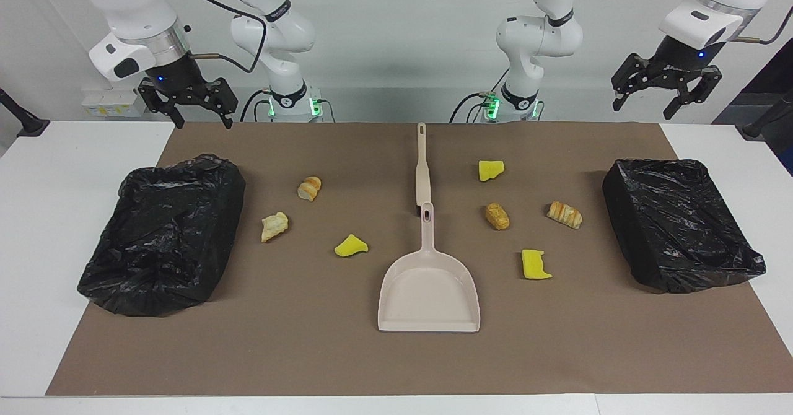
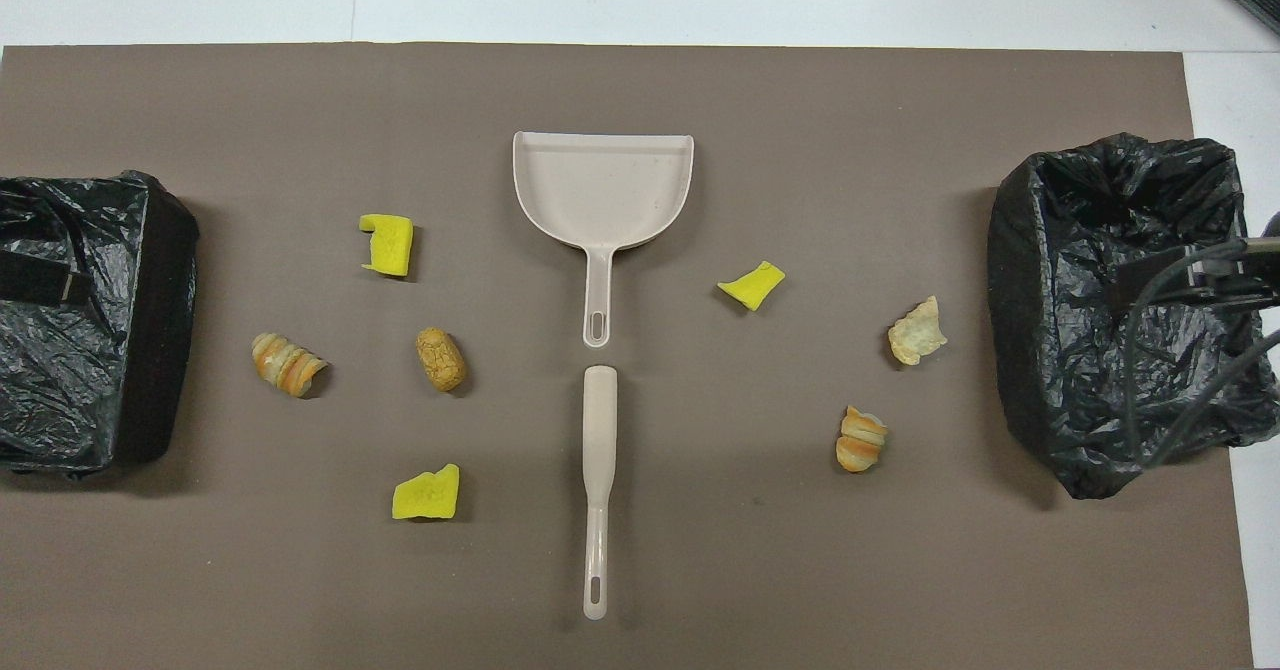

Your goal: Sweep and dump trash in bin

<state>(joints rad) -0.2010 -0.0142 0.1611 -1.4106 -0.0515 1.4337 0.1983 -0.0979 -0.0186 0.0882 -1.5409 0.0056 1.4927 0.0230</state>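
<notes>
Dustpan (image 1: 429,288) sits mid-mat toward the mat's edge away from the robots, brush (image 1: 422,167) in line with its handle, toward the robots' edge. Trash (image 1: 537,264): seven bits loose on the mat (image 1: 310,353), four toward the left arm's end, three toward the right's; bins (image 1: 162,232) at both ends. Left gripper (image 1: 666,90) and right gripper (image 1: 189,102) hang empty, fingers apart, high above the bins. Nothing swept yet. Risks: light foam bits could flick off the mat under a fast stroke; unbraced pan may slide.

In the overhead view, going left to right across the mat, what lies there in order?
Black-lined bin → striped bread roll → yellow sponge chunks and brown bread bit → dustpan and brush → yellow wedge → croissant bit → pale bread → second bin.
</notes>
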